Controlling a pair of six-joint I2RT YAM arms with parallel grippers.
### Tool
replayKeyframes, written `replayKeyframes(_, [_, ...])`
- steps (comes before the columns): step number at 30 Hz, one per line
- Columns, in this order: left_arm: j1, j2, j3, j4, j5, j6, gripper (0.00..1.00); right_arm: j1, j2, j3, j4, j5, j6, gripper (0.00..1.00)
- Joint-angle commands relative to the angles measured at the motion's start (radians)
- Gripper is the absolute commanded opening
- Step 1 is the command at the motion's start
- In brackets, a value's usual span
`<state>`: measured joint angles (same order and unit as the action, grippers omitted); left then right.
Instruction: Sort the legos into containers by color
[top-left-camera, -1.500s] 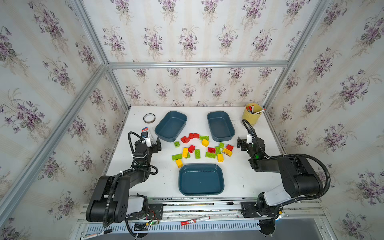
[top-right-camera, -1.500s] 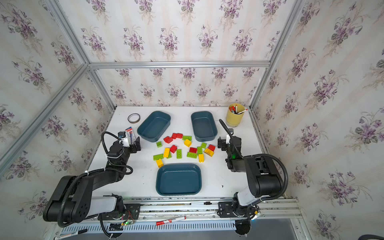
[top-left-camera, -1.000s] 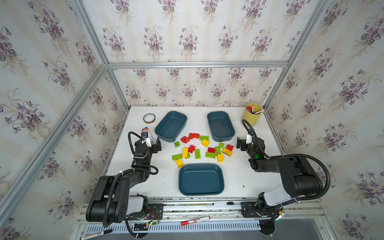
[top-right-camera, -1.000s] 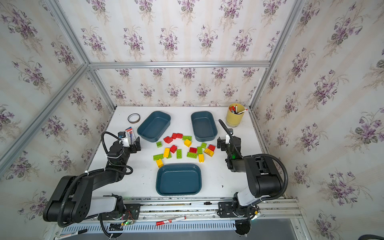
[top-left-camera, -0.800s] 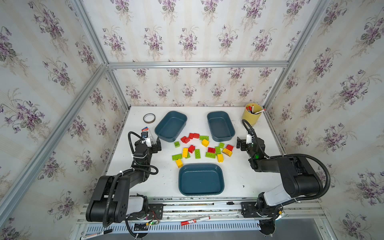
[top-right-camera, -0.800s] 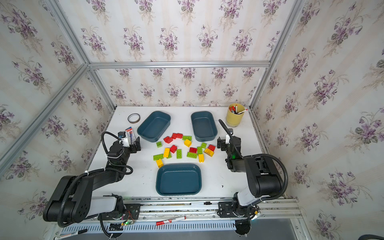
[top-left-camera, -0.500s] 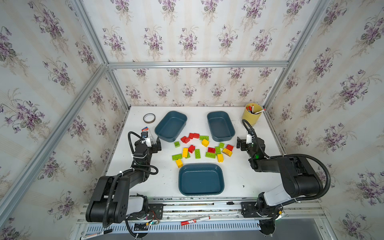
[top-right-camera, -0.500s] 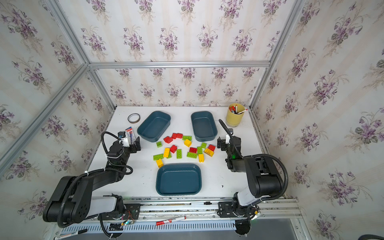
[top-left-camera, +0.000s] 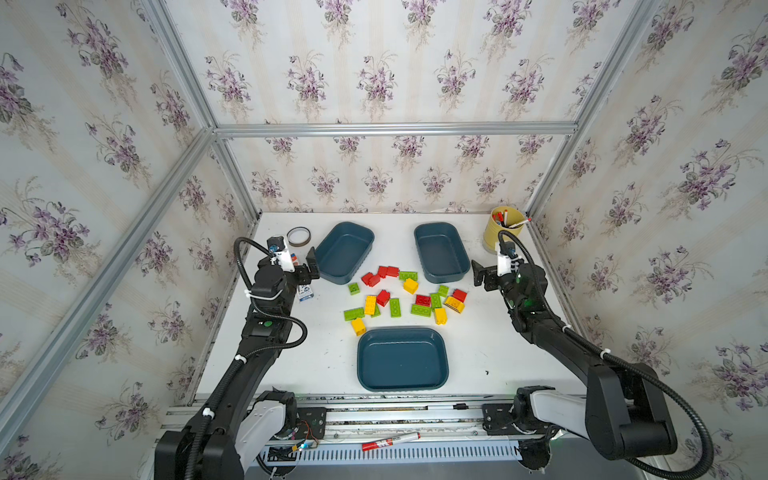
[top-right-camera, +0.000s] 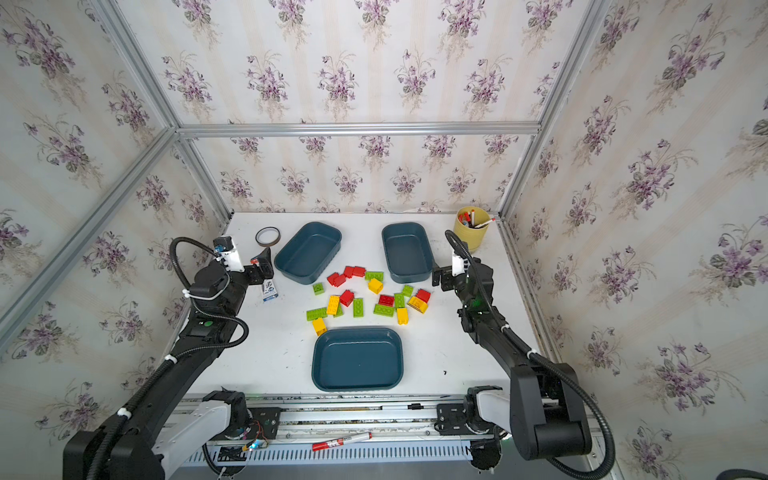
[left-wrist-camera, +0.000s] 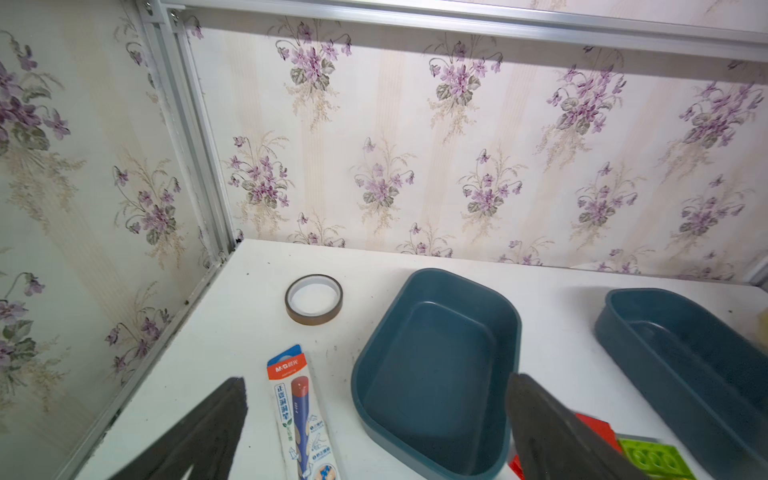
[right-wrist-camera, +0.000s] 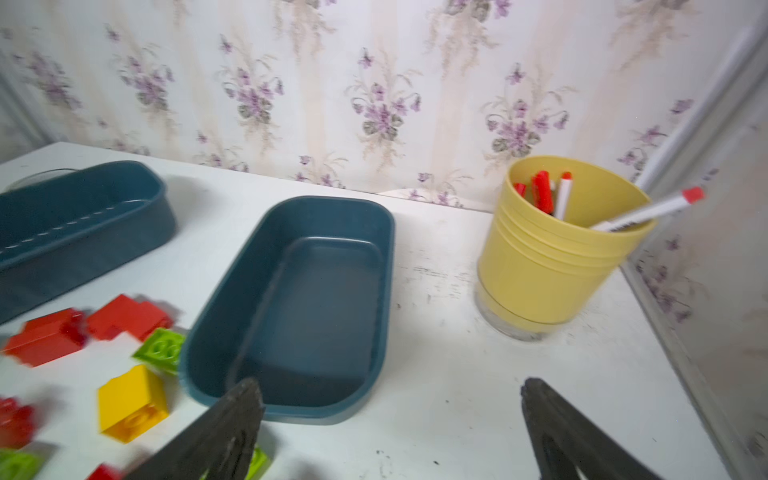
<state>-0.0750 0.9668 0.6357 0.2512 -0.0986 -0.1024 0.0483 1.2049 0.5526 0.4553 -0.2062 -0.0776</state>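
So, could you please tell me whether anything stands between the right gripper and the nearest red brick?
Nothing visible does. Only bare table lies between the open right gripper and the red brick. The rear right tray sits beside that path, not across it.

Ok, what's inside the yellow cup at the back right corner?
The yellow cup holds several pens with red caps or bodies. One white pen leans out over the rim. The cup's wall hides their lower ends and the cup's bottom.
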Motion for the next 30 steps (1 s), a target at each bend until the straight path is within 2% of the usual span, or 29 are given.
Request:
replayKeyframes(1, [-0.017, 0.0, 0.08, -0.28, 0.065, -0.078, 0.99, 0.015, -0.015, 0.084, -0.224, -0.253, 0.026, 1.0])
replayKeyframes(6, [-0.066, 0.047, 0.193, -0.53, 0.097, -0.205, 0.99, 0.072, -0.033, 0.176, -0.39, -0.364, 0.013, 1.0])
replayKeyframes(10, [-0.116, 0.095, 0.238, -0.649, 0.104, -0.294, 0.99, 0.101, -0.03, 0.237, -0.49, -0.435, -0.001, 1.0])
replayKeyframes(17, [-0.192, 0.226, 0.283, -0.71, 0.123, -0.409, 0.99, 0.161, -0.003, 0.286, -0.557, -0.502, 0.008, 1.0])
replayKeyframes(22, [-0.257, 0.379, 0.35, -0.741, 0.083, -0.479, 0.97, 0.195, 0.029, 0.302, -0.555, -0.509, 0.015, 1.0])
replayKeyframes(30, [-0.339, 0.562, 0.429, -0.78, -0.018, -0.516, 0.92, 0.208, 0.054, 0.3, -0.549, -0.521, 0.025, 1.0])
